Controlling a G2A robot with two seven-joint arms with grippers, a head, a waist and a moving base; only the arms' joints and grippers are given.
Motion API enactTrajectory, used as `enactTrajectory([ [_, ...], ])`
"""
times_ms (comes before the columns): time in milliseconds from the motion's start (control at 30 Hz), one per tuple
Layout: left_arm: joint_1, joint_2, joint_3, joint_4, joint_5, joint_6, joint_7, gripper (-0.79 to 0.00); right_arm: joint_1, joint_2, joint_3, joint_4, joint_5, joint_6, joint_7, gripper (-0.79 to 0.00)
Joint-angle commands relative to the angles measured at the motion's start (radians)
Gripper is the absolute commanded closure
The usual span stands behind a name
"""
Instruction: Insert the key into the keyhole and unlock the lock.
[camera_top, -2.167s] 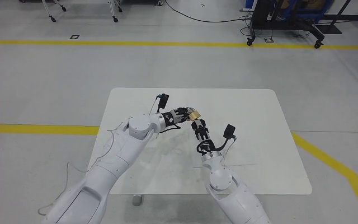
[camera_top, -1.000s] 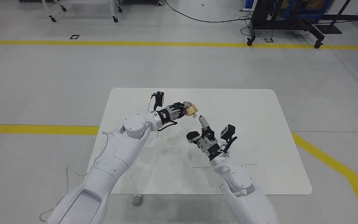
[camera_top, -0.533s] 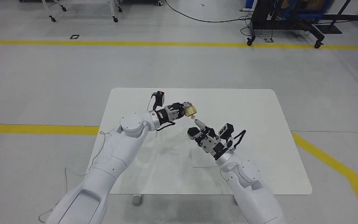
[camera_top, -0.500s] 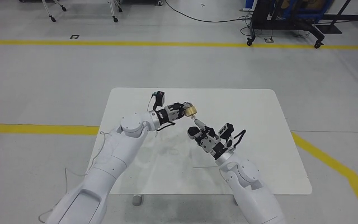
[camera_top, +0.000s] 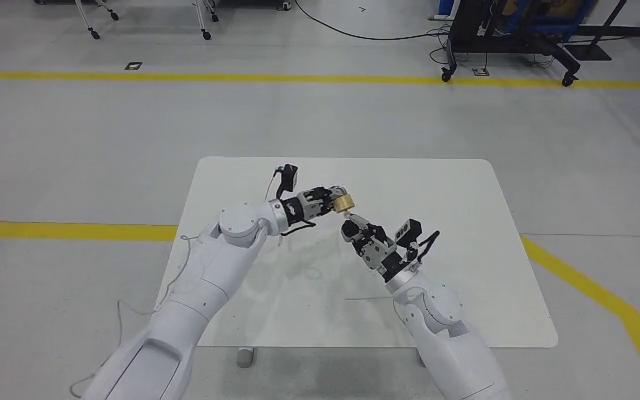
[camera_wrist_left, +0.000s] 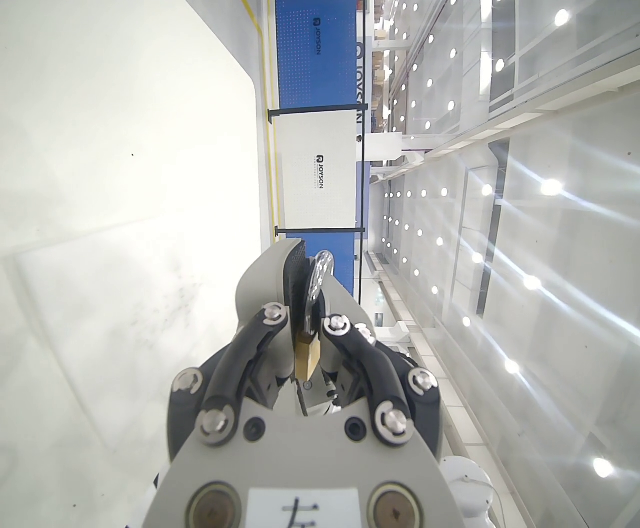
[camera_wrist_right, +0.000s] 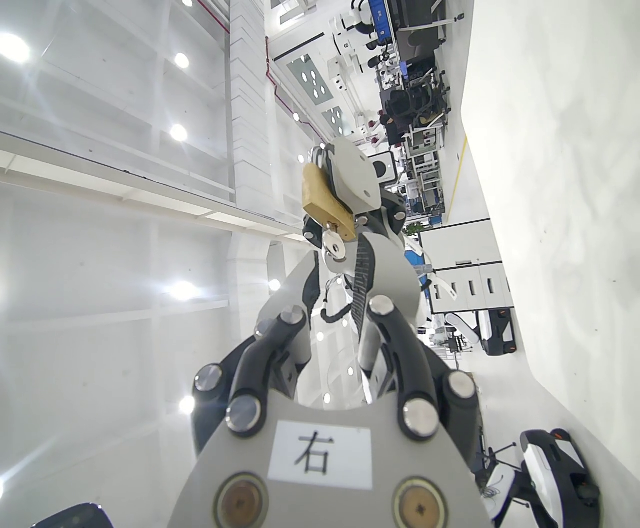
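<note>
At 11 o'clock from the right claw (camera_top: 350, 226), the left claw (camera_top: 332, 201) grips the lock (camera_wrist_right: 325, 200) steady, so the open right claw can turn the key (camera_wrist_right: 334, 246) in it.

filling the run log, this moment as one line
left gripper: holds padlock above table | key: inserted in padlock | right gripper: at key head | unlocked: cannot tell

Key (camera_wrist_right: 334, 246) blade hidden inside lock (camera_wrist_right: 322, 200)

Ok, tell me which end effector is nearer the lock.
Left. The left end effector is clamped on the lock; the right end effector sits just off its keyhole end, at the key.
</note>
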Motion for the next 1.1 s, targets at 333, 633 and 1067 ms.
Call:
enactTrajectory([
  [333,0.001,-0.004,0.004,-0.003,0.024,-0.003,0.002,0.000,0.019,-0.004,-0.021,0.017,-0.019,-0.003,-0.059,0.000],
  [633,0.002,-0.006,0.006,-0.007,0.037,-0.010,-0.015,0.000,0.024,-0.010,-0.010,0.041,0.152,0.006,0.002,0.000],
  [1067,0.012,-0.005,0.000,-0.021,0.063,-0.063,-0.017,0.000,0.078,-0.007,0.054,0.182,0.622,0.304,0.317,0.000],
])
